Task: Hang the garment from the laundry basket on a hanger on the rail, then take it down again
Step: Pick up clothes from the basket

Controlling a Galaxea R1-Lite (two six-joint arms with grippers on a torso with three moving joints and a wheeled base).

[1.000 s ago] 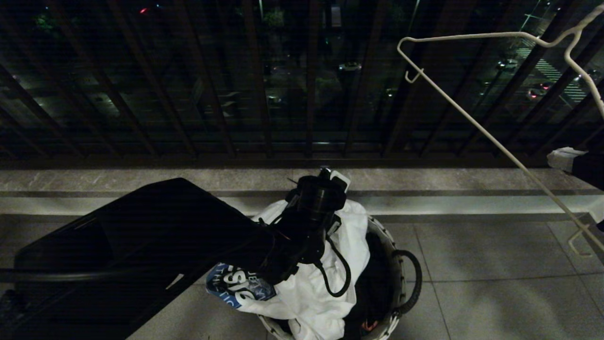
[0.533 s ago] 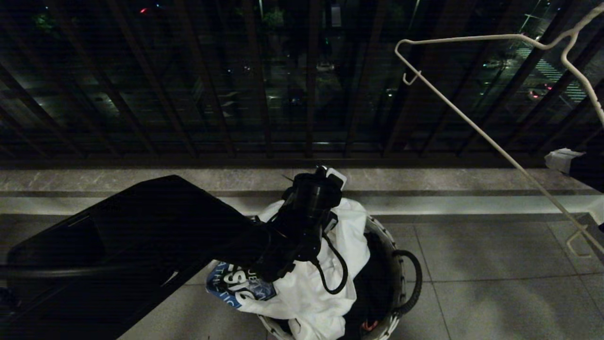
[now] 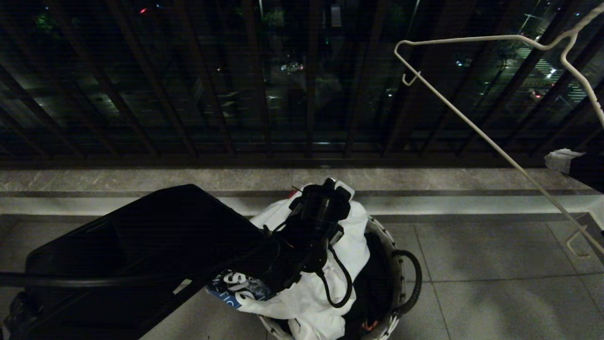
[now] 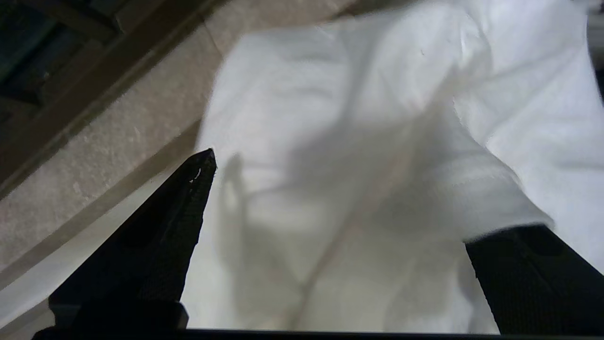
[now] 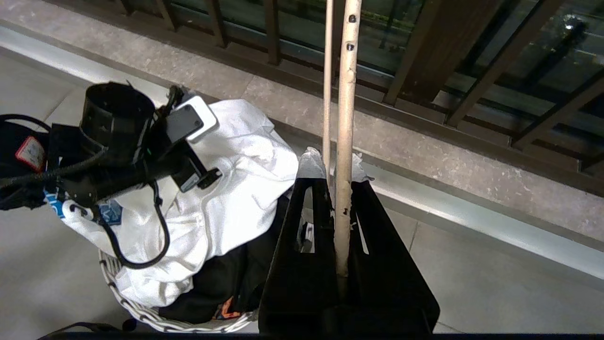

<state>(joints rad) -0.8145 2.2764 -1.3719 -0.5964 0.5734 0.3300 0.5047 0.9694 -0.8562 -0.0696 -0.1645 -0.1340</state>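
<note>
The garment [image 3: 351, 245], a white T-shirt with a blue print [image 3: 236, 289], lies heaped in the laundry basket [image 3: 405, 257]. My left arm's wrist [image 3: 318, 212] hangs just over the heap. In the left wrist view my left gripper [image 4: 339, 198] stands open against the white cloth [image 4: 377, 118], and a fold covers one fingertip. My right gripper [image 5: 336, 163] is shut on the off-white wire hanger [image 5: 347, 94] and holds it up at the right [image 3: 472, 127]. The rail is out of view.
Dark balcony railing bars [image 3: 306, 94] and a stone ledge [image 3: 141, 179] run behind the basket. Dark clothing [image 5: 222, 283] lies under the shirt in the woven basket [image 5: 137, 317]. Grey floor tiles [image 3: 495, 264] stretch to the right.
My left wrist has dipped slightly lower and to the right over the shirt. The hanger and my right gripper have stayed put.
</note>
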